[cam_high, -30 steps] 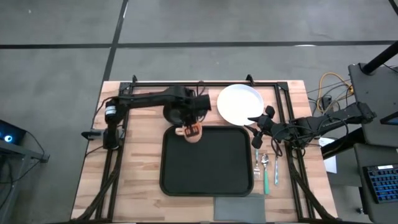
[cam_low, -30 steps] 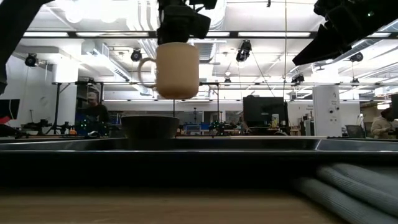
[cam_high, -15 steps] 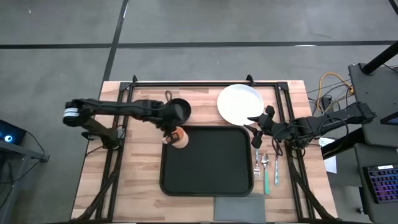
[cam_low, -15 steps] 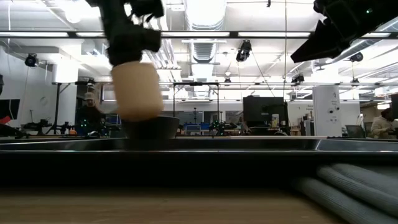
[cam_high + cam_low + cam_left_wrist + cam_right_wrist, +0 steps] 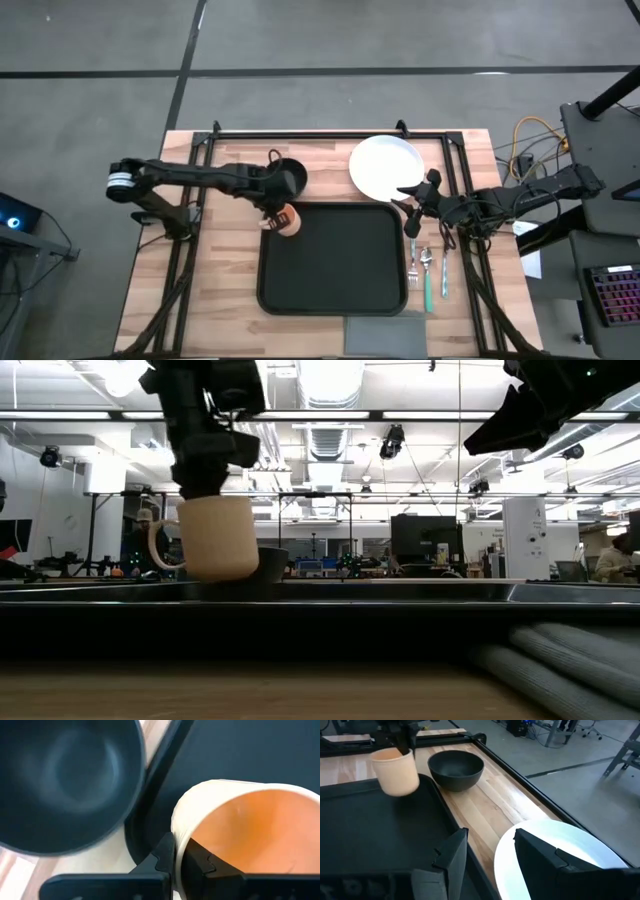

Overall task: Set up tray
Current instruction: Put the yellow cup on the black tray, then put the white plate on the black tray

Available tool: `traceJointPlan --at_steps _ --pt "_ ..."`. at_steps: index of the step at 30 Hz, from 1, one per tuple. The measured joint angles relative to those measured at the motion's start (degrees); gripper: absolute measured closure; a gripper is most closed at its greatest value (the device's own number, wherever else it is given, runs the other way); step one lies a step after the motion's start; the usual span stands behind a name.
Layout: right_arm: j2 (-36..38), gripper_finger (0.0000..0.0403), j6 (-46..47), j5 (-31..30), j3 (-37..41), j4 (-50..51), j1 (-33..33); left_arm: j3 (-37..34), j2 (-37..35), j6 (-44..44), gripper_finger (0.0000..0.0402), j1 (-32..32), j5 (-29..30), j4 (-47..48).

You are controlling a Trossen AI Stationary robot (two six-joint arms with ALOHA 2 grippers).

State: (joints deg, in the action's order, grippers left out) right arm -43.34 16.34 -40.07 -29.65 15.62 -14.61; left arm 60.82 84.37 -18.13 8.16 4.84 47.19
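Observation:
A cream mug (image 5: 288, 221) with an orange inside hangs over the far left corner of the large black tray (image 5: 335, 275). My left gripper (image 5: 276, 209) is shut on the mug; the low view shows the gripper (image 5: 205, 465) above the mug (image 5: 215, 538), whose handle (image 5: 156, 547) points left. A black bowl (image 5: 287, 178) sits on the table just beyond the tray. My right gripper (image 5: 409, 209) is open and empty at the near right edge of the white plate (image 5: 385, 167). My left gripper pinches the mug's rim (image 5: 179, 837), with one finger (image 5: 199, 860) inside the mug and one (image 5: 164, 856) outside the wall. The fingers come from above, pointing down. The mug hangs upright below them, low over the tray's corner; whether its bottom touches the tray I cannot tell.
A fork (image 5: 412, 270), a spoon (image 5: 427, 262) and a teal-handled knife (image 5: 444, 278) lie on the table to the right of the tray. A grey napkin (image 5: 385, 335) lies at the near edge. The tray's middle (image 5: 370, 835) is bare.
My left gripper has carried the mug toward the table's left edge and down, from well above the tray's far rim to low over the tray's far left corner. The left arm has drawn back, its elbow moving out to the left. The mug stays upright.

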Motion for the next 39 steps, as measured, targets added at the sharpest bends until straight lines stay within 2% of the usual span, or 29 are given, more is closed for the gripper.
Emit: traceJointPlan --at_steps 9,14,24,32,36,39 --pt "0.0 0.0248 0.1 0.0 0.4 0.0 0.0 1.1 5.5 1.7 0.0401 0.3 -0.2 1.8" --pt "0.0 0.0248 0.0 0.1 0.6 0.0 0.0 1.0 4.8 1.7 0.0395 0.3 1.0 1.9" --pt "0.0 0.0248 -0.5 0.2 1.2 0.1 0.0 2.9 3.3 1.7 0.0356 0.3 1.5 2.4" --pt "0.0 0.0248 -1.7 0.1 1.3 0.3 0.0 8.1 1.6 1.5 0.0341 0.1 1.4 10.1" --pt "0.8 0.0246 5.7 -4.1 1.2 5.5 1.2 11.4 -1.2 2.4 0.034 -0.3 1.5 10.7" --pt "1.7 0.0235 19.5 -9.5 1.2 17.5 3.1 11.7 -5.3 4.2 0.034 -0.4 1.5 9.0"
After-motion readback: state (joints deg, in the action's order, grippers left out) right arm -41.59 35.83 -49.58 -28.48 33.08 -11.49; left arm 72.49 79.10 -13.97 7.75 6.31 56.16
